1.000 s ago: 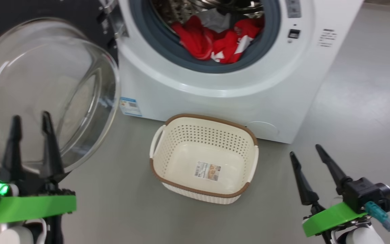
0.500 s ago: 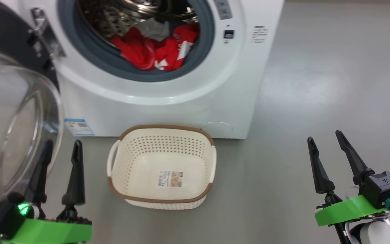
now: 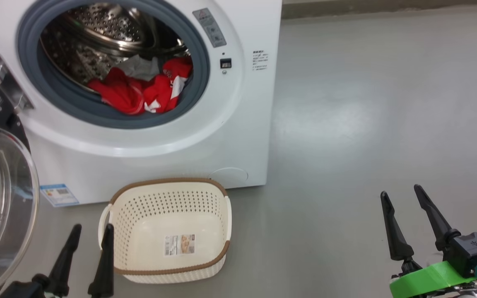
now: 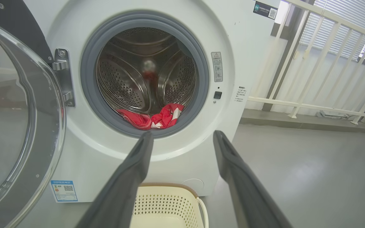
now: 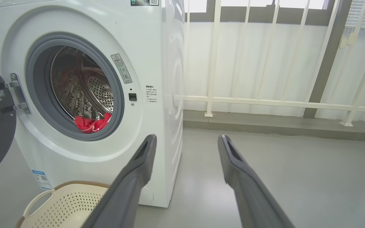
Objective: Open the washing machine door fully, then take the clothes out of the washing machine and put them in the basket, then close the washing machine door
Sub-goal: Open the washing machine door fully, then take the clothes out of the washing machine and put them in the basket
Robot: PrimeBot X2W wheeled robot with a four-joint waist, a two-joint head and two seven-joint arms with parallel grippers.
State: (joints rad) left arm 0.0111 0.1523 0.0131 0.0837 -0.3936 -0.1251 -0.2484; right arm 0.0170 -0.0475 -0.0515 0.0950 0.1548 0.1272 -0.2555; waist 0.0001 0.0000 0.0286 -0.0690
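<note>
Shifted since a second ago: your whole head view. That is the camera swinging, not the things, so the machine, door and basket only sit further left in the frame. Your left gripper [image 3: 91, 228] was standing up in front of the door glass and now shows low, its two long dark fingers spread wide with nothing between them. One fingertip is just beside the left handle of the basket.

Your right gripper [image 3: 400, 191] is also wide open and empty, over bare grey floor [image 3: 367, 124] and well apart from the machine.

Between the two grippers, nearer the left one, stands the small cream-white perforated plastic basket [image 3: 168, 181] with its brown rim. It sits just in front of the machine's foot. It holds nothing but its paper label.

Behind it is the big white front-loading washing machine [image 3: 160, 153]. The large round washing machine door [image 3: 2, 194], black rim and bulging clear glass, hangs swung out to the left on its hinge, and the mouth is unobstructed.

Progress, as you can judge it:
- The door step looks done, though you can't tell whether it is at its stop.
- The bright red and white clothes [image 3: 139, 89] are all heaped at the front lip of the perforated steel drum [image 3: 97, 37], inside the grey rubber ring [image 3: 199, 70]. None are out yet.
- Unloading and closing the door are both left.
</note>
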